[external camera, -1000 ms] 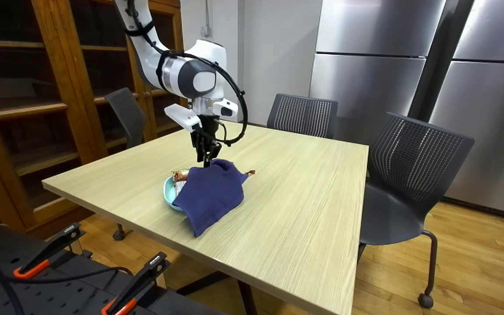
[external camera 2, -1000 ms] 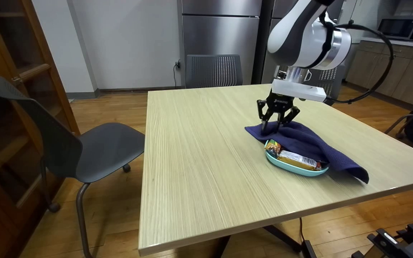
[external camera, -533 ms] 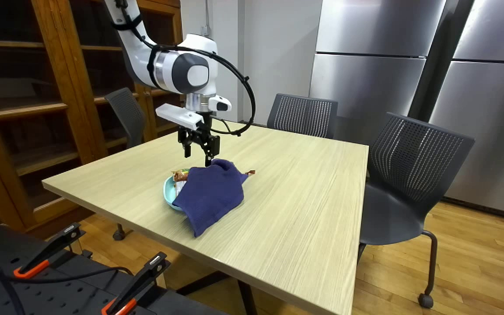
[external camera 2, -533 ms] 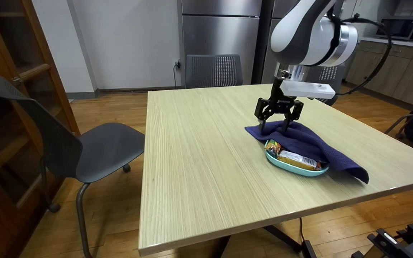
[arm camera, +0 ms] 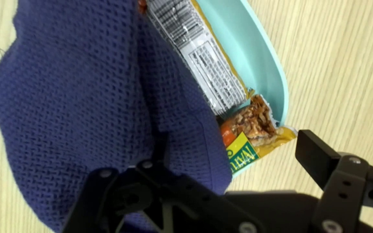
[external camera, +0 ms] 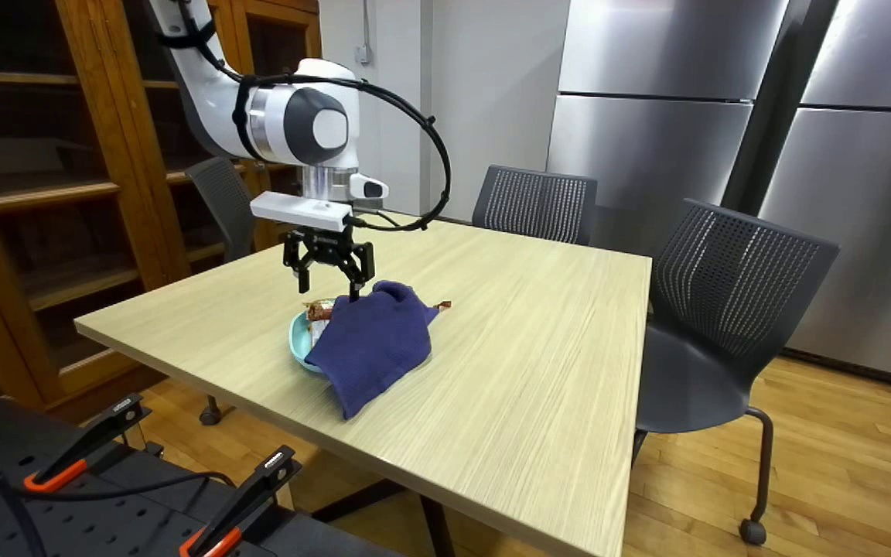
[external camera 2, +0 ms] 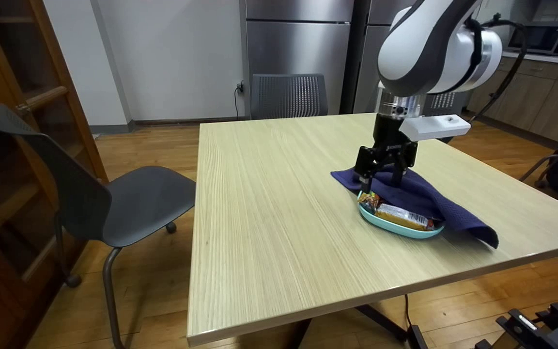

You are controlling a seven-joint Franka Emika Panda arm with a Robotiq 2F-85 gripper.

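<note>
Saw navy cloth (arm camera: 76, 97) blocking pt of teal dish (arm camera: 267, 61) & snack bars (arm camera: 217, 76), chairs (external camera: 739, 286) nr tbl (external camera: 523, 348); gripper (external camera: 329, 288) hung abv dish end, jaws wide, narrower a sec ago.

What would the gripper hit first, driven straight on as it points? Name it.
Most likely the blue cloth, beneath one of its open fingers, though depth is unclear and the green-labelled wrapper shows between them.
</note>
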